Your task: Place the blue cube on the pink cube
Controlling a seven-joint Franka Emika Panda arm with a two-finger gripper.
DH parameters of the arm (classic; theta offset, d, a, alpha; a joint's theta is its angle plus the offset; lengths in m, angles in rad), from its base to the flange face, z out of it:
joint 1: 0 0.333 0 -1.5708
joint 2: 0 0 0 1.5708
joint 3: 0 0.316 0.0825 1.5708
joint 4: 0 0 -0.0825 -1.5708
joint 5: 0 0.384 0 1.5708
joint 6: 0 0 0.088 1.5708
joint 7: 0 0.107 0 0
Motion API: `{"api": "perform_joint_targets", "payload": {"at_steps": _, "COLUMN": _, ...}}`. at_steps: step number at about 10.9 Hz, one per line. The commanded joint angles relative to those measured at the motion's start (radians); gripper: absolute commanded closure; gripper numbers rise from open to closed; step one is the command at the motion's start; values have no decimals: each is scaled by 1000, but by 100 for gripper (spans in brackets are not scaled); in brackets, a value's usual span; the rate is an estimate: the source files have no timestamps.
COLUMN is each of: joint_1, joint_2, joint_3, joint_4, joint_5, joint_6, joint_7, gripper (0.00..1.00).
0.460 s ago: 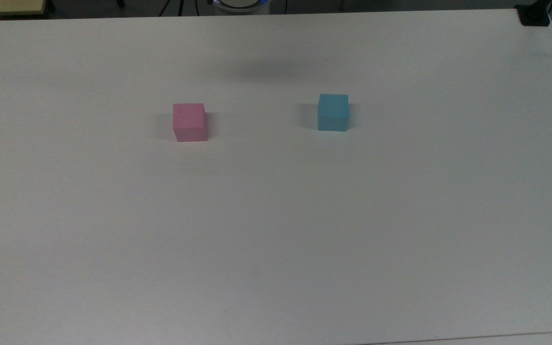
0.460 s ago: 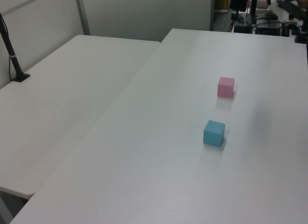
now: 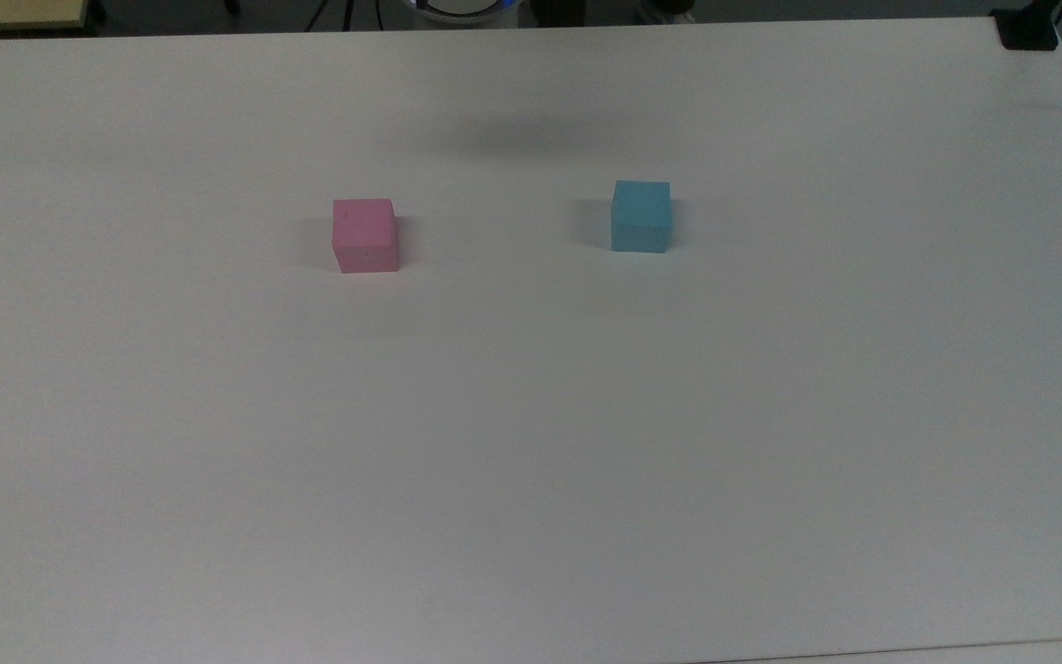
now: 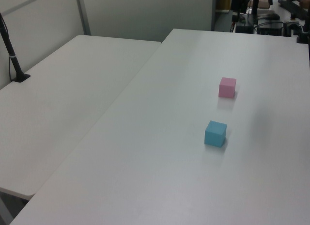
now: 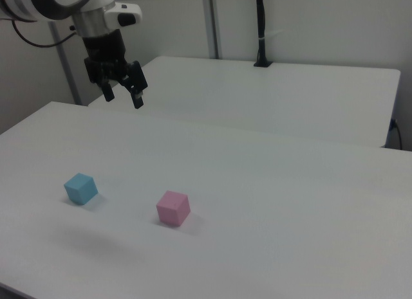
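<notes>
Table (image 3: 531, 461): bore two cubes, well apart, neither stacked. Pink cube (image 3: 365, 235) lay at the top view's left, blue cube (image 3: 642, 216) at the top view's right. In the right view, gripper (image 5: 123, 99) hung above the table, behind the blue cube (image 5: 80, 188).

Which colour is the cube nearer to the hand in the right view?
Light blue: the blue cube, clearest in the top view.

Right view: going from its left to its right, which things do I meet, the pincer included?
Blue cube → pincer, open, up above the table → pink cube → black pole at the back.
</notes>
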State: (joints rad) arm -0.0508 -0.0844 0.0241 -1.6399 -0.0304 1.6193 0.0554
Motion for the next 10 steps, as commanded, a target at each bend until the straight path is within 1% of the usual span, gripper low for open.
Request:
{"api": "perform_joint_targets", "payload": {"at_steps": 1, "joint_1": 9, "joint_2": -8, "joint_3": -9, "joint_4": -6, "joint_5": 10, "joint_6": -15, "joint_7": -6, "gripper": 0}}
{"api": "perform_joint_targets", "payload": {"at_steps": 6, "joint_1": 9, "joint_2": -8, "joint_3": -7, "joint_4": -6, "joint_5": 12, "joint_6": -16, "joint_7": -6, "gripper": 0}}
{"api": "perform_joint_targets", "payload": {"at_steps": 8, "joint_1": 11, "joint_2": -5, "joint_3": -6, "joint_4": -14, "joint_5": 10, "joint_6": -16, "joint_7": -34, "gripper": 0}}
{"api": "perform_joint_targets", "payload": {"at_steps": 9, "joint_1": 12, "joint_2": -2, "joint_3": -4, "joint_4": -17, "joint_5": 10, "joint_6": -28, "joint_7": -96, "gripper": 0}}
{"api": "perform_joint_targets", "payload": {"at_steps": 10, "joint_1": 12, "joint_2": 2, "joint_3": -3, "joint_4": -20, "joint_5": 10, "joint_6": -59, "joint_7": -189, "gripper": 0}}
